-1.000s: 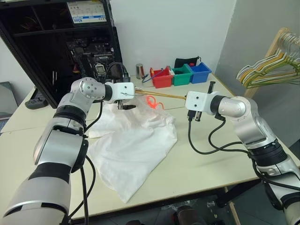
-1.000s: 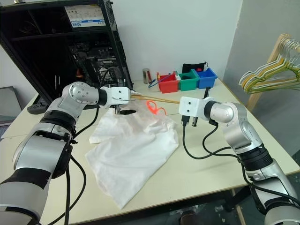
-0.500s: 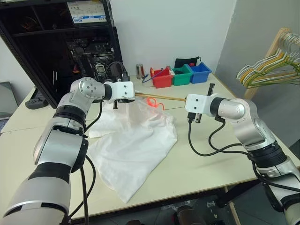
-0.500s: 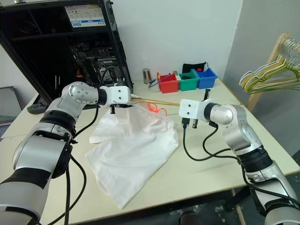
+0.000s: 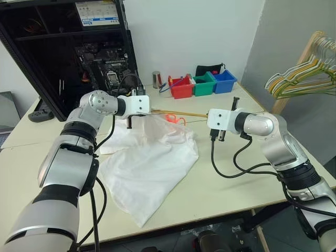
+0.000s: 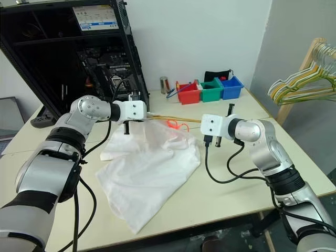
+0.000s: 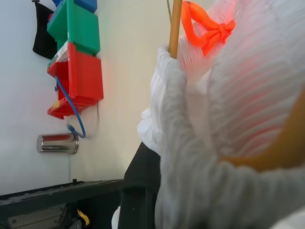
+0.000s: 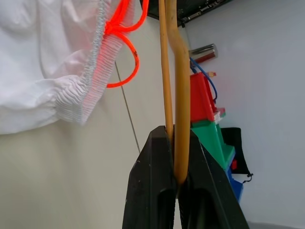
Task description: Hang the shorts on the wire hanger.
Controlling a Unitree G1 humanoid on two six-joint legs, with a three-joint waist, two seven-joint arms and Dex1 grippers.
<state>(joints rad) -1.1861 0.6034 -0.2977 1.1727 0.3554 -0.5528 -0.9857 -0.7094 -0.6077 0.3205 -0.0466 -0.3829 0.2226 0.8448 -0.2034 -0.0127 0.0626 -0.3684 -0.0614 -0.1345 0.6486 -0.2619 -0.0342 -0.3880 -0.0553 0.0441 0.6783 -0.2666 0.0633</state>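
Since the earlier frame, the left gripper (image 5: 140, 106) has closed, pinching the shorts' (image 5: 149, 157) waistband over the wire hanger (image 5: 181, 113). The right gripper (image 8: 177, 183) pinches the hanger's other end. One hanger, long axis 3 to 9 o'clock, above the table (image 5: 236, 178). Open tabletop lies toward 5 o'clock. Three bins (image 5: 202, 84) stand at 12.

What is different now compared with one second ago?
The left pincer was open above the shorts; it has closed on their gathered waistband at the wire hanger, and the fabric there is bunched up against it. The right pincer stays shut on the hanger's other end. The rest of the shorts lies on the table as before.
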